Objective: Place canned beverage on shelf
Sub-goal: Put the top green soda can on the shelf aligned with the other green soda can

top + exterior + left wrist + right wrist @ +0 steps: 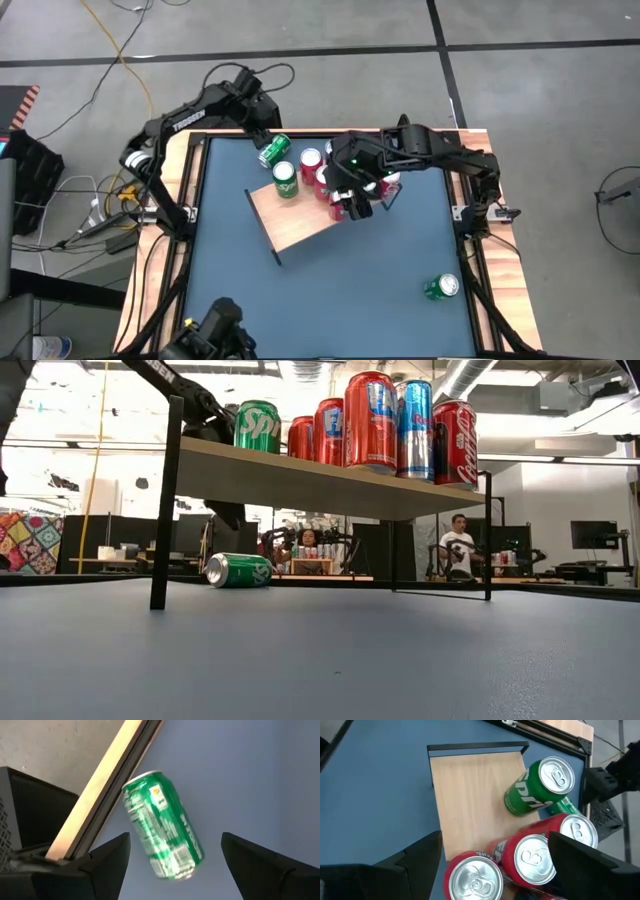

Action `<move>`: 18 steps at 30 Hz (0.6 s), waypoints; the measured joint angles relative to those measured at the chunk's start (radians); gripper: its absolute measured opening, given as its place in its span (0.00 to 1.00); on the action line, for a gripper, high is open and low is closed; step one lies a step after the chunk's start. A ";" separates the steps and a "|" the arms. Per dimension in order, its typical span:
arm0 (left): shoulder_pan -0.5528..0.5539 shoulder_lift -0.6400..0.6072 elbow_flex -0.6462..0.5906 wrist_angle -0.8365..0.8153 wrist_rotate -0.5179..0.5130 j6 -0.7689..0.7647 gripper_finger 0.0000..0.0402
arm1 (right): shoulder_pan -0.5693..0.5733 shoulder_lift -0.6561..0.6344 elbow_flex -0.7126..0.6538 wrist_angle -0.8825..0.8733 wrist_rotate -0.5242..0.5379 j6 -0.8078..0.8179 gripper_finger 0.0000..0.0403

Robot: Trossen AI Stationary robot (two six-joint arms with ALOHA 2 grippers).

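**Shelf loaded with six cans; one green can lying loose below the left pincer**

The shelf (300,222) stands near the centre of the dark blue tabletop (350,290), set at an angle to its edges. In the low view six cans stand upright along the board: a green Sprite can (257,427), two red cans (301,437) (329,431), a tall red-and-blue can (371,420), a tall silver-blue can (415,429) and a red Coca-Cola can (455,442).

Left pincer (175,857): located at about 11 o'clock on the tabletop, close to the far edge. Its fingers (107,857) stand wide apart and grip nothing. Between and beyond them lies a green can (162,832), on its side on the blue surface, just beside the wood edge of the tabletop. The same can shows in the high view (274,150), at 11 o'clock from the shelf, and in the low view lying on the tabletop behind the shelf legs.

Right pincer (492,865): positioned over the far end of the shelf, above the cluster of red cans. Its fingers are spread wide, with can tops visible between them; no can is gripped.

A further green can (441,287) stands upright at about 5 o'clock on the tabletop, well apart from the shelf.

People are seated at desks in the room beyond.
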State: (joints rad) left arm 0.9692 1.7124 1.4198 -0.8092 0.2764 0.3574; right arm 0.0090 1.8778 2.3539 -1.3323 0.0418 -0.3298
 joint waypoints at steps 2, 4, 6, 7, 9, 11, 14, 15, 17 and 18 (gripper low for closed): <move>-0.015 0.018 0.000 0.013 -0.024 0.001 0.74 | -0.007 0.000 0.000 0.000 -0.009 0.000 0.86; -0.022 0.035 0.000 0.029 -0.034 0.001 0.74 | -0.014 0.000 0.000 0.000 -0.013 0.000 0.86; -0.029 0.053 0.000 0.029 -0.039 0.005 0.74 | -0.019 0.000 0.000 0.000 -0.014 0.005 0.86; -0.031 0.059 0.000 0.032 -0.048 0.005 0.74 | -0.019 0.000 0.000 0.000 -0.014 0.008 0.86; -0.032 0.072 0.000 0.042 -0.073 0.009 0.74 | -0.023 0.000 0.000 0.000 -0.014 0.009 0.86; -0.031 0.077 0.000 0.047 -0.082 0.009 0.74 | -0.024 0.000 0.000 0.000 -0.014 0.009 0.86; -0.031 0.089 -0.002 0.054 -0.088 0.009 0.74 | -0.024 0.000 0.000 0.000 -0.015 0.009 0.86; -0.031 0.094 -0.003 0.050 -0.094 0.008 0.74 | -0.024 0.000 0.000 0.000 -0.015 0.008 0.86; -0.040 0.105 -0.008 0.062 -0.098 0.008 0.74 | -0.024 0.000 0.000 0.000 -0.015 0.009 0.86; -0.041 0.107 -0.016 0.068 -0.099 0.009 0.74 | -0.024 0.000 -0.001 0.000 -0.015 0.009 0.86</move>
State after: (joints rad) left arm 0.9281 1.8197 1.4042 -0.7416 0.1774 0.3663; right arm -0.0151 1.8778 2.3531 -1.3324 0.0264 -0.3210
